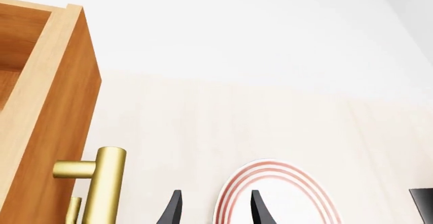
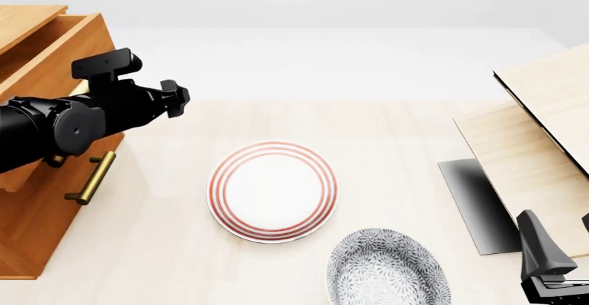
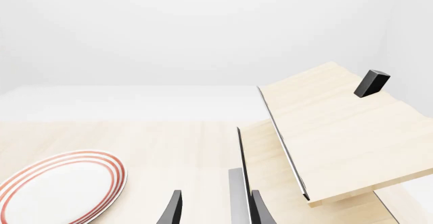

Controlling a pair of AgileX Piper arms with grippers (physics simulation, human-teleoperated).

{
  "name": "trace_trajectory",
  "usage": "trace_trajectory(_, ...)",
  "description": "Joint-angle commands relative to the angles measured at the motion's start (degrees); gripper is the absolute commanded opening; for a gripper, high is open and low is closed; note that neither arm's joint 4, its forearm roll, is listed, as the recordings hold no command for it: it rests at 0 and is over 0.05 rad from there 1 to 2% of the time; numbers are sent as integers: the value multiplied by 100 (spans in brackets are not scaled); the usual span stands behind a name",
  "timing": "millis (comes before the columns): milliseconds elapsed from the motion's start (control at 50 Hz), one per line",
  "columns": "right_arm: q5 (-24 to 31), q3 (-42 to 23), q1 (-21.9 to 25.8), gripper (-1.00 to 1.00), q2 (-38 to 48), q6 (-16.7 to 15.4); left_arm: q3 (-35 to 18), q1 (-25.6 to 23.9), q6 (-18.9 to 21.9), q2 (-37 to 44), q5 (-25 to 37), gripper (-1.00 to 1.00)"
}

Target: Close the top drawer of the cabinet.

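Your top drawer (image 2: 55,50) stands pulled out of the cabinet (image 2: 37,229), just beside your left jaws (image 1: 215,209), which are spread and hold nothing. The drawer's brass handle (image 1: 101,188) sits close alongside them, the striped plate (image 2: 272,190) beyond. Your right jaws (image 3: 215,209) are spread too, near the pale box (image 2: 538,139) on the bench (image 2: 387,125).

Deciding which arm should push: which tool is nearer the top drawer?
Left. The left tool hangs just beside the top drawer; the right tool sits far across the table.
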Motion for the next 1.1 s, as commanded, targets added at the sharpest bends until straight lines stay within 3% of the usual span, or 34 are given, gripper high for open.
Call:
trace_trajectory(20,0,0,0,100,0,1,169,223,22,-215,35,100)
trace_trajectory(460,0,0,0,100,0,0,515,722,72,-643,102,100)
trace_trajectory(1100,0,0,1,100,0,0,575,1207,200,-880,214,100)
